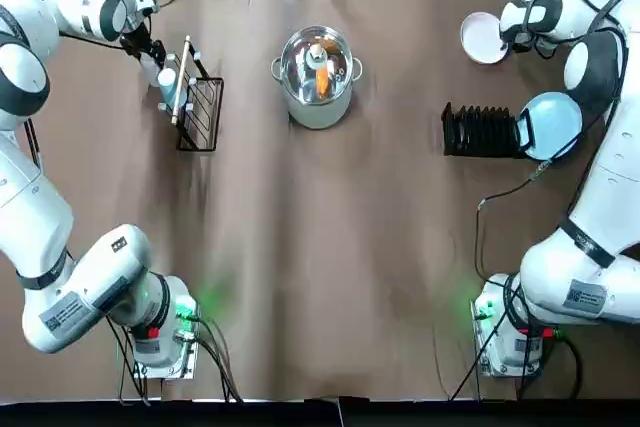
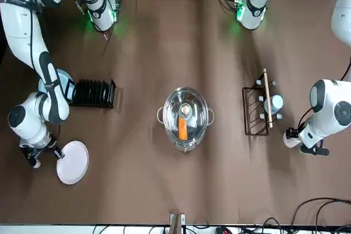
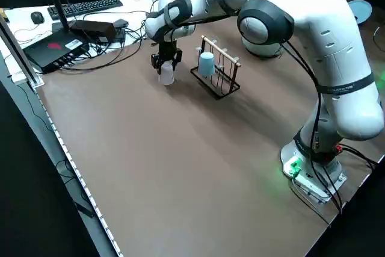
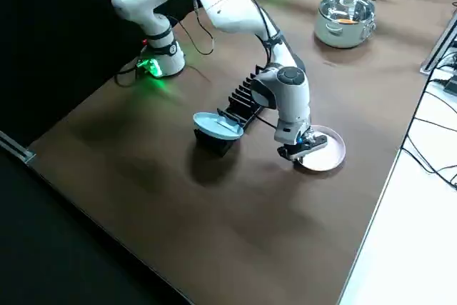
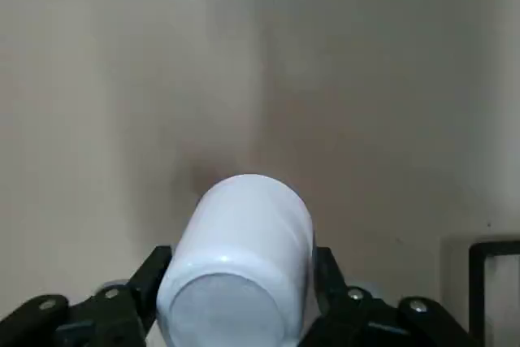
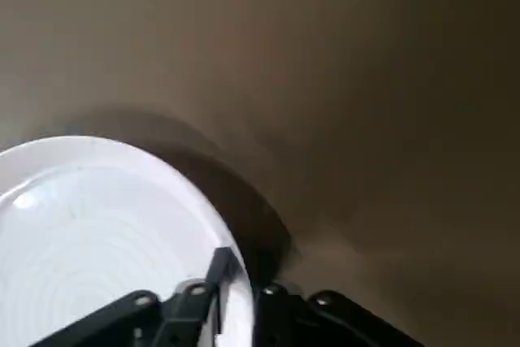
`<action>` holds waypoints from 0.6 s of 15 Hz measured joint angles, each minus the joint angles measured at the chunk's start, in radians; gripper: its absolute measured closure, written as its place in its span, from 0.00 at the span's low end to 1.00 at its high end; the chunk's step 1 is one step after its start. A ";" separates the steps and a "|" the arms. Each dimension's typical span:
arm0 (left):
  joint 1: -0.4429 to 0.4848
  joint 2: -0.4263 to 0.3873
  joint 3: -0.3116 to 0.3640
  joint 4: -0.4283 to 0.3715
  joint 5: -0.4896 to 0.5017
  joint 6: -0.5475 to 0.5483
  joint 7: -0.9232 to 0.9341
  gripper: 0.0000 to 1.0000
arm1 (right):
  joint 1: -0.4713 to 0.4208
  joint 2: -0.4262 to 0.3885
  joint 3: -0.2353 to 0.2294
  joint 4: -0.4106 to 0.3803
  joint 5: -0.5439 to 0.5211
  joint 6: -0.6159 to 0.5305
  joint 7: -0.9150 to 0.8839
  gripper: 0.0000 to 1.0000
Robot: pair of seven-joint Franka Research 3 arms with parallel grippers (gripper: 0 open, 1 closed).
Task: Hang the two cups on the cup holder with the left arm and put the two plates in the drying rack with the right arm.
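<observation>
- Left wrist view: we find the left hand (image 5: 244, 255) closing on the white cup (image 5: 237, 258).
- Right wrist view: we find the right hand (image 6: 244, 272) closing on the white plate (image 6: 106, 241) at its rim.
- Top view: from the left hand, the cup holder (image 1: 181, 82) lies rightward and nearer the bases. The drying rack (image 1: 480, 134), long axis left-right, lies baseward of the right hand.
- Left side view: we note the light blue cup (image 3: 206, 64) on the holder.
- Right side view: we judge the white plate needs turning on edge.
</observation>
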 joint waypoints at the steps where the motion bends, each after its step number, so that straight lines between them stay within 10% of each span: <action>1: 0.000 0.000 0.001 0.000 0.000 0.000 -0.001 0.25 | 0.000 -0.003 0.000 0.002 0.000 0.000 0.000 0.91; 9: -0.001 -0.005 -0.008 0.017 -0.001 0.007 -0.110 0.31 | 0.011 -0.096 0.000 0.020 -0.010 -0.233 -0.051 0.96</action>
